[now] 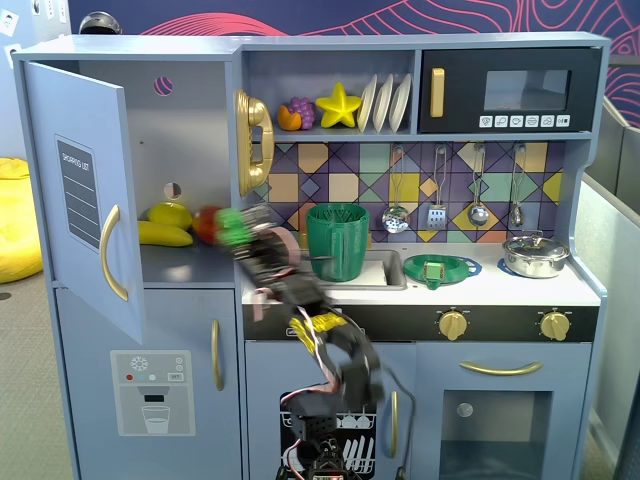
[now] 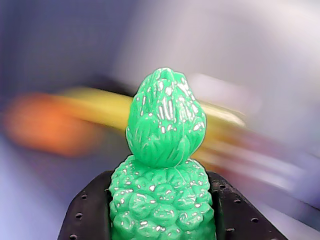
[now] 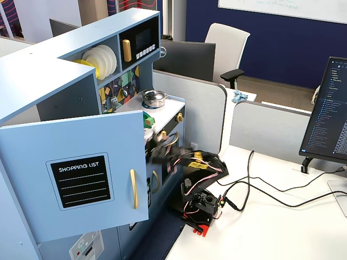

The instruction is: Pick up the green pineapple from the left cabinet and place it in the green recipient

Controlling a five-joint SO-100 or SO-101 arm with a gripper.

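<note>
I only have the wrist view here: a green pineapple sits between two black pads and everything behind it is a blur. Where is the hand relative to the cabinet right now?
Observer: In a fixed view the hand is at the open front of the left cabinet, over its shelf edge, with the green pineapple in it.
Operator: Is the cabinet door out of the way?
Observer: Yes, the door is swung wide open, to the left in that view.
Operator: What is the orange and yellow blur behind the pineapple?
Observer: A red tomato and a yellow banana lie on the cabinet shelf.
Operator: And where is the target?
Observer: The green recipient stands upright in the sink, to the right of the hand.
</note>
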